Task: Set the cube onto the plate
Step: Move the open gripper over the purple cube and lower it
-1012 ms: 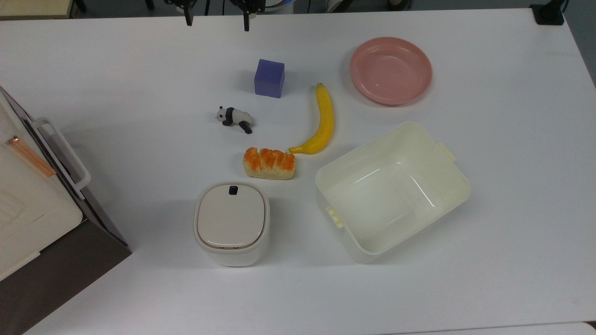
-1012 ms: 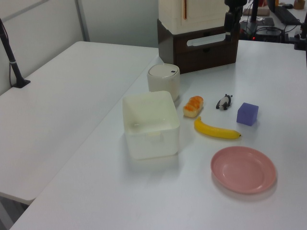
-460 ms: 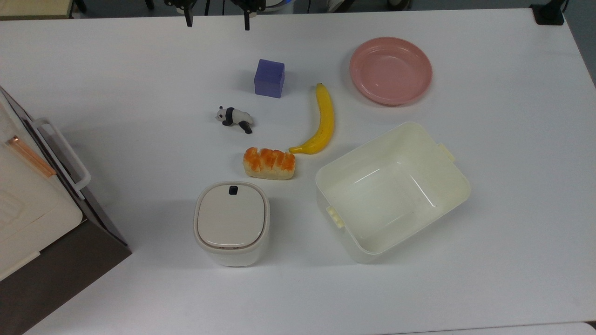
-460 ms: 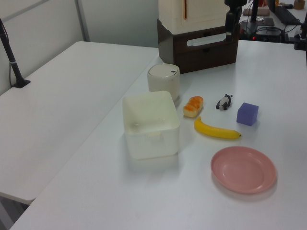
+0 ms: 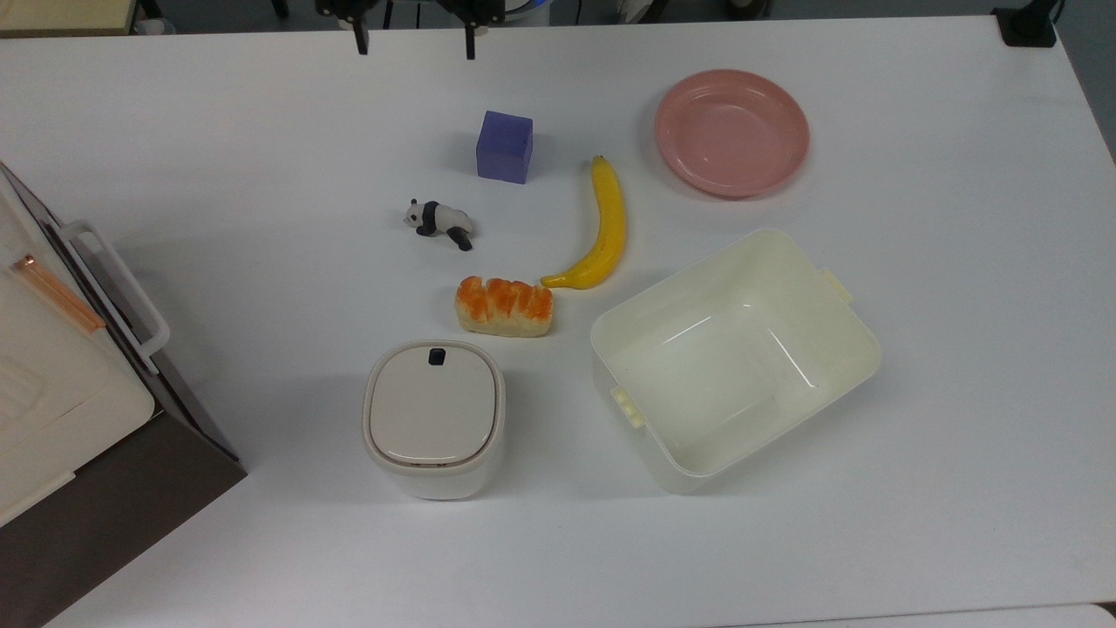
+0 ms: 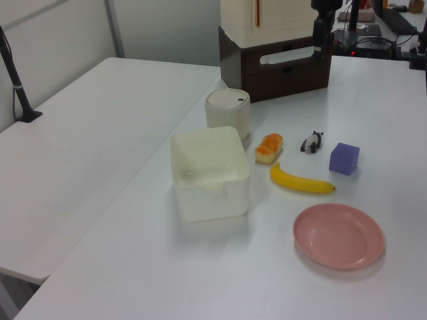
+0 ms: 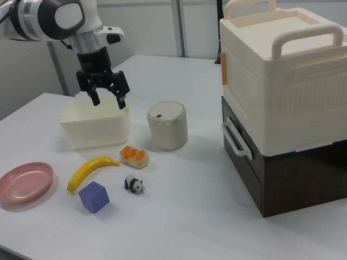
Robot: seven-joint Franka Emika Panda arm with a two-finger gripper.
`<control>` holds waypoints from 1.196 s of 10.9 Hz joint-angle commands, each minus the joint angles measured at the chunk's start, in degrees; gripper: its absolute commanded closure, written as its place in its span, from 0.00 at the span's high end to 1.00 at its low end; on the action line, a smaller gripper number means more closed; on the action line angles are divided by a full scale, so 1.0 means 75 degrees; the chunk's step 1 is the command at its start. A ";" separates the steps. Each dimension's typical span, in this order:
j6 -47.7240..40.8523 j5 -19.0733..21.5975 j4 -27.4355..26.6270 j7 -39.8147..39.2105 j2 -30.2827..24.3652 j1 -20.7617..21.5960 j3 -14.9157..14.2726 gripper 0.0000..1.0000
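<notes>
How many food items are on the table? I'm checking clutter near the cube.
2: a banana between cube and plate, and a bread piece at the banana's tip.

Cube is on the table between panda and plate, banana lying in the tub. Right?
Not quite. The banana lies on the table, beside the tub, not in it; the top view shows this. The cube does sit on the table, with the panda and the plate on either side.

Table layout, top view
Cube [image 5: 504,146] lies on the top view's left of banana [image 5: 601,225]; plate [image 5: 731,132] on its right.
</notes>
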 commanded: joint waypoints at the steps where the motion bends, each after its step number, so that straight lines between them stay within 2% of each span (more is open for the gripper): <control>1: -0.0190 0.0138 0.0206 -0.0120 0.0315 0.0291 -0.0016 1.00; 3: -0.0062 0.0138 0.0159 -0.0155 0.0363 0.0339 -0.0016 1.00; 8: 0.0664 0.0138 -0.0473 -0.0683 0.0444 0.0514 0.0019 1.00; 13: 0.1356 0.0044 -0.1000 -0.1068 0.0597 0.0421 0.0007 1.00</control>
